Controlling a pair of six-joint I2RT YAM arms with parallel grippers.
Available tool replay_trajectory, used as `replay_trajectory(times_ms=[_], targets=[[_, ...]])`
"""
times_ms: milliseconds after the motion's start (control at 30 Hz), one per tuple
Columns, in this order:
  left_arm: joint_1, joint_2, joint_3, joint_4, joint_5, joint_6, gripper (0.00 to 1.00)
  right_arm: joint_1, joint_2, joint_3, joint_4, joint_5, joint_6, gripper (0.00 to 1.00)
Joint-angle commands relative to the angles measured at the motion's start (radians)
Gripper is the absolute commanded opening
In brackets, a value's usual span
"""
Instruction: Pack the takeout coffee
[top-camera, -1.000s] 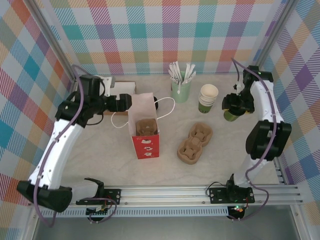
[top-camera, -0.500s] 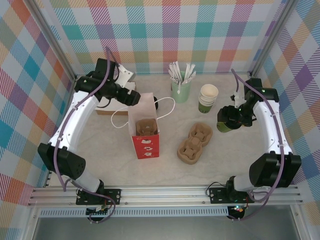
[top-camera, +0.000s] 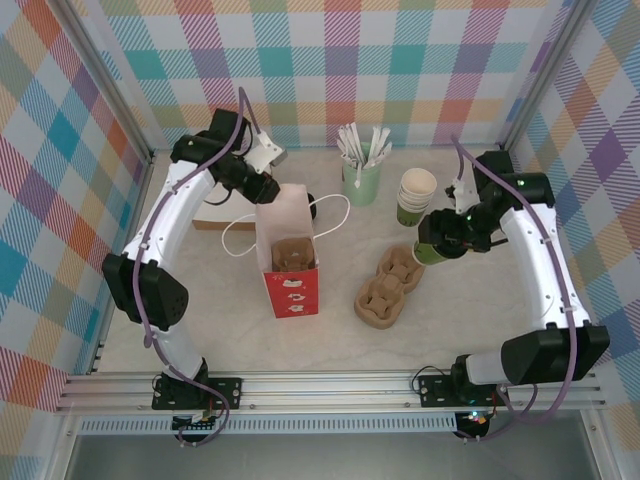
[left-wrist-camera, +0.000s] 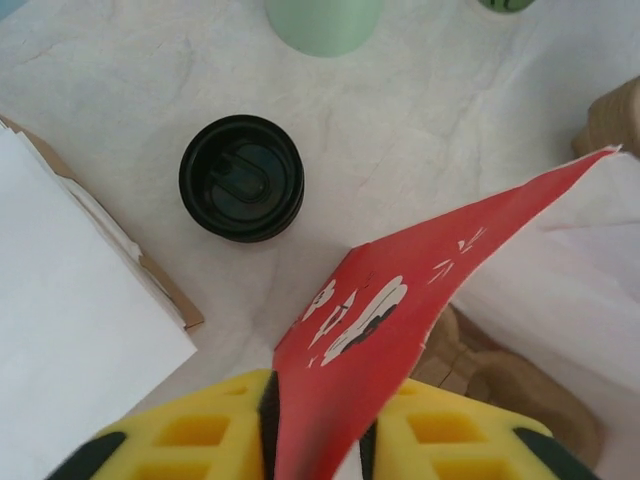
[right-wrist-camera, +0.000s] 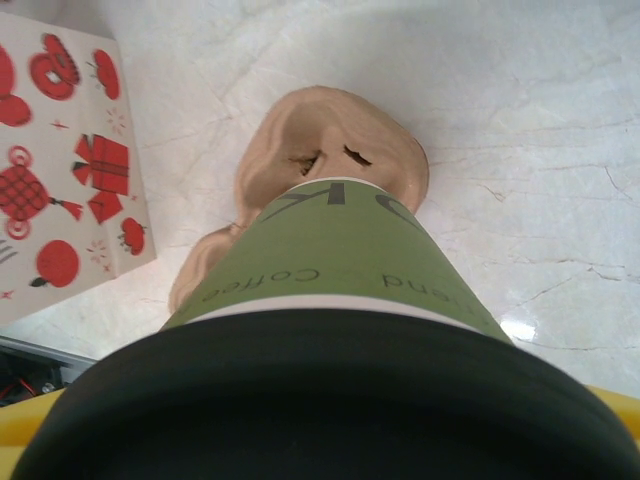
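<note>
The top view looks down on the red bag (top-camera: 292, 290), shared by both wrist views: left close at its rim, right seemingly farther off.

Bright, even light; soft shadows

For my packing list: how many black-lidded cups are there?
1: the cup in the right pincer; on the table beside the bag are just loose lids. The bag may hide more.

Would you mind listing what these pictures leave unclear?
Right wrist view: the held cup and its lid hide how the right hand grips.
Top view: the bag hides part of the loose black lids.
Left wrist view: the top edge cuts off the green pot.
</note>
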Motion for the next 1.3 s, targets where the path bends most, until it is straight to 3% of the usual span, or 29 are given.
replay_trajectory(times_ms=[0, 233, 567, 733, 967, 1267], targets=[[0.013, -0.038, 0.024, -0.02, 0.047, -0.018, 0.18, 0.029, -0.036, 0.09, -0.086, 0.003, 0.052, 0.81], [0.008, -0.09, -0.01, 0.021, 0.092, -0.09, 0.05, 0.134, -0.03, 0.254, -0.138, 0.011, 0.144, 0.8], [-0.035, -0.123, -0.076, 0.08, 0.155, -0.284, 0.02, 0.404, 0.079, 0.549, -0.132, 0.052, 0.262, 0.78], [-0.076, -0.12, -0.075, 0.078, 0.106, -0.379, 0.01, 0.524, 0.137, 0.663, -0.09, 0.058, 0.298, 0.78], [-0.095, -0.127, -0.041, 0.039, -0.045, -0.534, 0.0, 0.642, 0.204, 0.767, -0.056, 0.059, 0.321, 0.78], [-0.113, -0.156, -0.116, 0.061, -0.061, -0.606, 0.0, 0.702, 0.24, 0.864, -0.047, 0.11, 0.321, 0.78]])
